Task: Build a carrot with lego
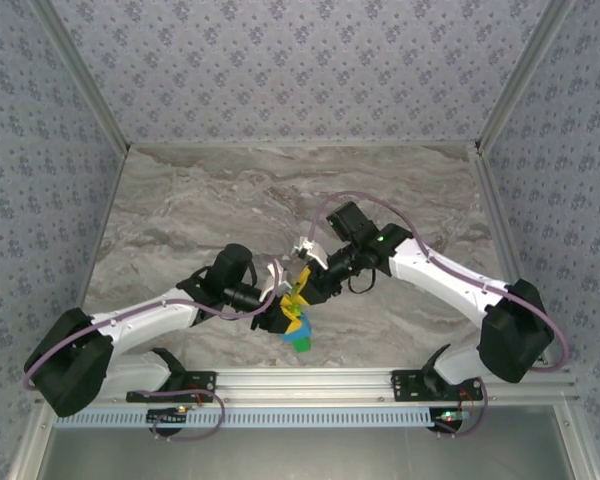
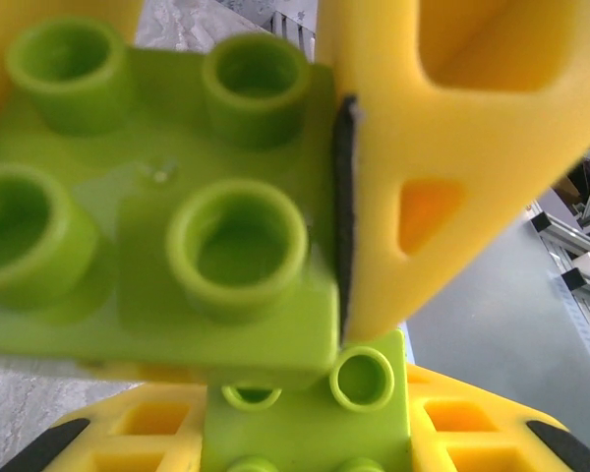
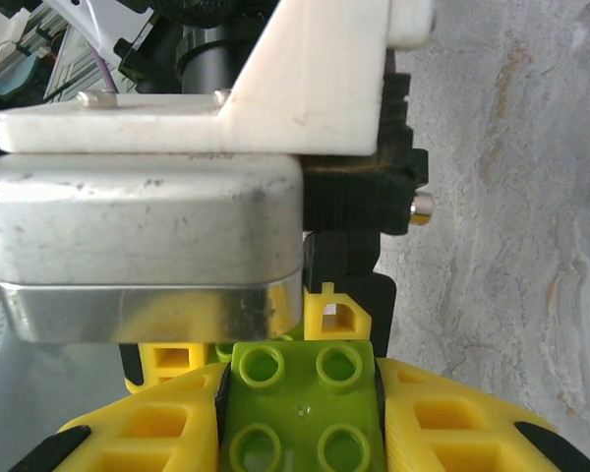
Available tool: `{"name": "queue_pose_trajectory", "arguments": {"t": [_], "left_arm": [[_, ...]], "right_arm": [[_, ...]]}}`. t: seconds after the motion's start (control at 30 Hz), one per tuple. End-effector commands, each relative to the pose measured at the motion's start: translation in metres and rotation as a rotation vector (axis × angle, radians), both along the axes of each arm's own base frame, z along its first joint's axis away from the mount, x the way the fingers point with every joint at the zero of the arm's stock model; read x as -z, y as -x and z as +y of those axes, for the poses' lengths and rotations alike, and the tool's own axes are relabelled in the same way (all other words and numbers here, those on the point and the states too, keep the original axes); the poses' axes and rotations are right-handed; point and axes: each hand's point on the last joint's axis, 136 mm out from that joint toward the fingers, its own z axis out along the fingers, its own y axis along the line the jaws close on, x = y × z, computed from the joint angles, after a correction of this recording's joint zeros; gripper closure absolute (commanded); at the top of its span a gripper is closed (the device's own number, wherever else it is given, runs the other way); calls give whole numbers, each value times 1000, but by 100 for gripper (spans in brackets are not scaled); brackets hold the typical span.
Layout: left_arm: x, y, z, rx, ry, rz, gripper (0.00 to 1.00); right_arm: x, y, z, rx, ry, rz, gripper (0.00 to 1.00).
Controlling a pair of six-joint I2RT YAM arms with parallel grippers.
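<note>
Both grippers meet over the near middle of the table. My left gripper [image 2: 305, 438] is shut on a lime-green brick [image 2: 305, 418], studs facing the camera. In the top view that gripper [image 1: 280, 318] ends at the carrot [image 1: 299, 330], a short stack with lime, blue and dark green pieces showing. My right gripper [image 3: 300, 418] is shut on another lime-green brick [image 3: 300, 403] with four studs. In the left wrist view this brick [image 2: 157, 197] looms large, overlapping the upper edge of the left one, with a right finger [image 2: 442, 147] beside it. From above, the right gripper [image 1: 302, 286] sits just over the stack.
The marble tabletop [image 1: 280, 200] stretches behind and to both sides of the grippers. The aluminium rail [image 1: 310, 382] with the arm bases runs along the near edge. In the right wrist view the left arm's metal camera housing [image 3: 147, 246] hangs close above my right jaws.
</note>
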Motion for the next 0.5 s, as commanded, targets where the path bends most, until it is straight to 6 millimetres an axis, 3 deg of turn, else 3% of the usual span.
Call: {"name": "queue_pose_trajectory", "arguments": {"t": [0.0, 0.47], "left_arm": [[-13, 2, -4, 35, 38, -26, 89], [-12, -2, -4, 23, 32, -31, 90]], "right_arm": [[-5, 9, 3, -45, -3, 26, 80], [-2, 22, -3, -77, 10, 57, 81]]}}
